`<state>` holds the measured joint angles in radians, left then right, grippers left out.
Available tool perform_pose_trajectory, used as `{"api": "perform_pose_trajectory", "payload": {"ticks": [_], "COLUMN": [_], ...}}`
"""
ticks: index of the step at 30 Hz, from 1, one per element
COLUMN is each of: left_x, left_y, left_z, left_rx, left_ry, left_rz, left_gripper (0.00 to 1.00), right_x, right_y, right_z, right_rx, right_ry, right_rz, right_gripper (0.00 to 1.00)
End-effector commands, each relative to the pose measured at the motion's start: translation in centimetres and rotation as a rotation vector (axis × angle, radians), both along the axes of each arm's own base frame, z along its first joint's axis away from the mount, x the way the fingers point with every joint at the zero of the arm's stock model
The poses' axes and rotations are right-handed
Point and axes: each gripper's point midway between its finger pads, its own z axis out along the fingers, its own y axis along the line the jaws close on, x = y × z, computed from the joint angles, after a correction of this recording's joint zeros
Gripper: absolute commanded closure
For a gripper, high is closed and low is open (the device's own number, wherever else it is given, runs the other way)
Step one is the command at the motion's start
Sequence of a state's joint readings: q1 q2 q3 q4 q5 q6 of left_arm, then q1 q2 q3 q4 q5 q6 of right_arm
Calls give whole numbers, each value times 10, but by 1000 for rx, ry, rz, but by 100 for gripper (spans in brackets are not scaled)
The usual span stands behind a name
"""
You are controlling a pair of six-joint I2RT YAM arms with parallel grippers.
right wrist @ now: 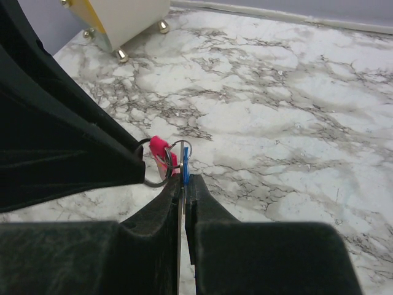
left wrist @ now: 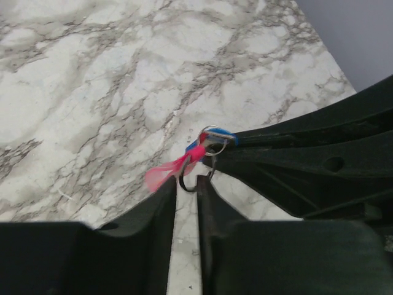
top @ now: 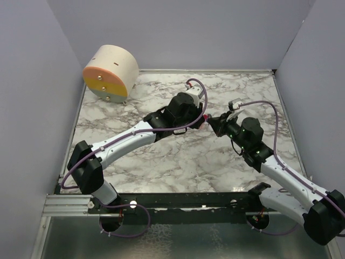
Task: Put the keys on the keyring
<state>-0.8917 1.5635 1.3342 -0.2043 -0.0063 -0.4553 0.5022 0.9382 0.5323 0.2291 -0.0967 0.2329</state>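
Observation:
The two grippers meet tip to tip above the middle of the marble table (top: 161, 162). My right gripper (right wrist: 184, 179) is shut on the keyring's blue tag (right wrist: 185, 167), seen edge-on, with its thin metal ring (right wrist: 190, 147) standing above the jaws. The pink-red key (left wrist: 164, 173) hangs at a darker ring (left wrist: 186, 186) next to the tag (left wrist: 216, 133). My left gripper (left wrist: 186, 183) has its jaws a narrow gap apart, and the dark ring's lower arc sits between the tips. In the top view the pink-red key shows between the left gripper (top: 202, 120) and the right gripper (top: 213, 122).
A round cream box (top: 110, 73) with an orange and yellow face stands at the back left on small brass feet (right wrist: 123, 55). Grey walls close the table on three sides. A metal rail (top: 161, 202) runs along the near edge.

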Motion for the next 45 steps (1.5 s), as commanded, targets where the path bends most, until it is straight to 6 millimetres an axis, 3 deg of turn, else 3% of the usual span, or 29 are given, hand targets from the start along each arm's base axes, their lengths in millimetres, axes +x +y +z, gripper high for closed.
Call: {"api": "perform_pose_trajectory", "payload": {"ticks": [1,3,7,11,19,26,31,37,45], "left_x": [18,21,20,15,5,3,3,1,-6], "left_y": [36,56,89,97,74,68,67,63,46], "left_z": [15,16,20,23,4,-12,-22,-31,-37], "left_rx": [22,9,-41,-84,-154,-137,-125,-132,-228], "left_ry": [-69,-106,-154,-187,-221,-216,-206,-204,-252], "left_rz": [194,281,388,389,241,203,197,179,85], "left_gripper": [65,53,48,48,48,48,48,49,48], "right_x": [14,16,17,18,17,20,25,26,20], "right_y": [-8,-9,-11,-14,-7,-6,-16,-18,-2], "right_z": [24,23,19,20,22,-7,-15,-9,7], "right_rx": [-39,-64,-111,-163,-225,-352,-430,-441,-381], "right_ry": [-31,-11,39,74,94,368,451,451,378], "right_rz": [-58,-64,-69,-71,-8,-3,-52,-60,38], "right_gripper": [99,99,99,99,99,99,99,99,99]}}
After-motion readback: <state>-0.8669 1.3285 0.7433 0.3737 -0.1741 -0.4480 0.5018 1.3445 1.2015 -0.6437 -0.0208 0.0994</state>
